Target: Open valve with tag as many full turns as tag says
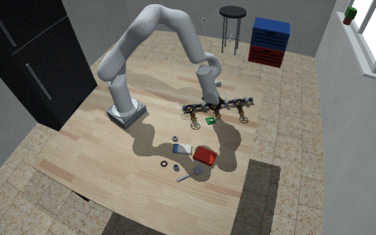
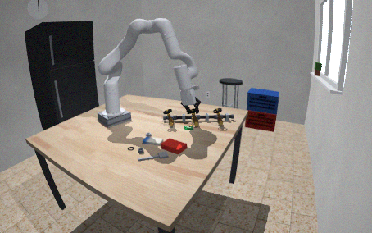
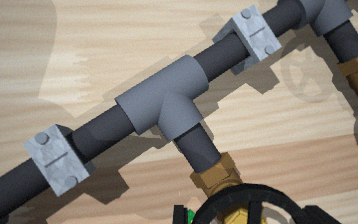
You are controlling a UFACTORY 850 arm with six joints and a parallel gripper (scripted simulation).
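A dark pipe with three brass valves lies on the wooden table toward its far right. A green tag (image 1: pixel 210 120) lies by the middle valve (image 1: pixel 215 111). My gripper (image 1: pixel 211 106) points down over the middle valve and is shut on its black handwheel (image 3: pixel 249 205), which fills the bottom edge of the wrist view. The grey tee fitting (image 3: pixel 162 102) and the brass valve body (image 3: pixel 217 175) lie just above it there. In the exterior view my gripper (image 2: pixel 191 109) sits on the middle valve (image 2: pixel 193 119), with the tag (image 2: pixel 188 127) at its foot. The tag's number cannot be read.
The left valve (image 1: pixel 192 117) and right valve (image 1: pixel 241 112) stand on either side. A red box (image 1: pixel 204 155), a blue and white block (image 1: pixel 181 148), a small scraper (image 1: pixel 190 173), a black ring (image 1: pixel 164 164) and two nuts lie nearer the table's front. The arm base (image 1: pixel 125 112) stands at left.
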